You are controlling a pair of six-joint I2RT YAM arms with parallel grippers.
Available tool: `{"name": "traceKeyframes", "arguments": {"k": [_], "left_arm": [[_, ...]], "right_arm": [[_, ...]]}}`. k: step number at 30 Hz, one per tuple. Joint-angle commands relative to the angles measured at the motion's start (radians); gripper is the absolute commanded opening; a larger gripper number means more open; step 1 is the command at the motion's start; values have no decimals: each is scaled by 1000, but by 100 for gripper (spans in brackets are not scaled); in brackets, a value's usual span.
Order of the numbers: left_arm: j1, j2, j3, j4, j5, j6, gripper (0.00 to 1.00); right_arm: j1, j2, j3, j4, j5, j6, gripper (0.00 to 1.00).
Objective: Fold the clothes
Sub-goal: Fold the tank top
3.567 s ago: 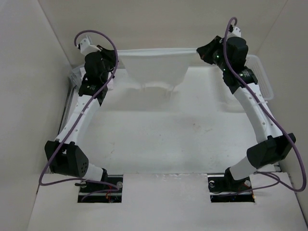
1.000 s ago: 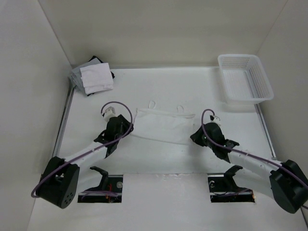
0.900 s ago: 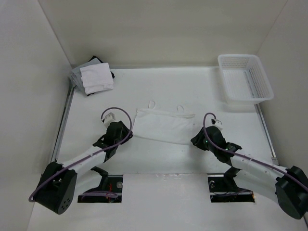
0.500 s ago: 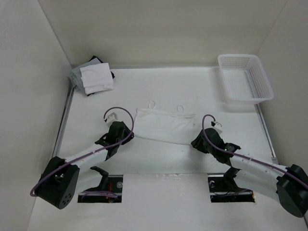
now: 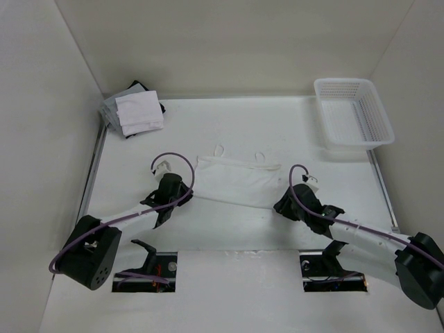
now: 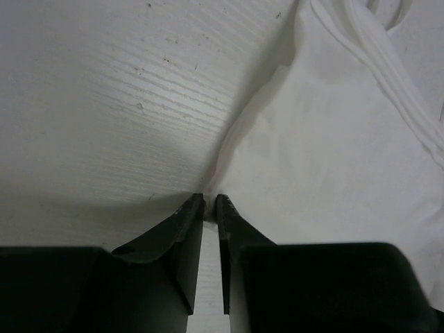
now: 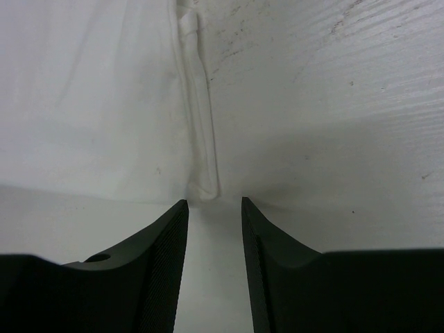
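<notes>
At mid-frame of the top view, on the table (image 5: 229, 132): the clothes (image 5: 236, 182), spread flat, loops toward the top edge; left gripper (image 6: 209, 201), jaws narrowed to a slit, at the lower-left corner; right gripper (image 7: 214, 205), spread, straddling the lower-right hem end; both probably stationed to lift that edge for folding; basket (image 5: 320, 114), upper right, nothing inside; cloth pile (image 5: 133, 111), upper left.

The right hand (image 7: 214, 202) hangs low over the bench (image 7: 333, 104), its two dark fingers (image 7: 163, 257) parted. The white garment (image 7: 90, 97) lies flat, its seamed corner just beyond the gap between them.
</notes>
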Motion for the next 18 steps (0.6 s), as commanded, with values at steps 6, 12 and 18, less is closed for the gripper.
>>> {"name": "traceKeyframes", "arguments": {"k": [6,12,18], "left_arm": [[18,-33,-16,-26,11,3,10],[19,-21,-19,-13,13,0,8],[21,-36,-27,-9,13,-3,8]], "right_arm": [[9,-44,25,73,-18,1,44],[1,37,23,96,-38,-10,47],[1,100,52,98,-41,-11,35]]}}
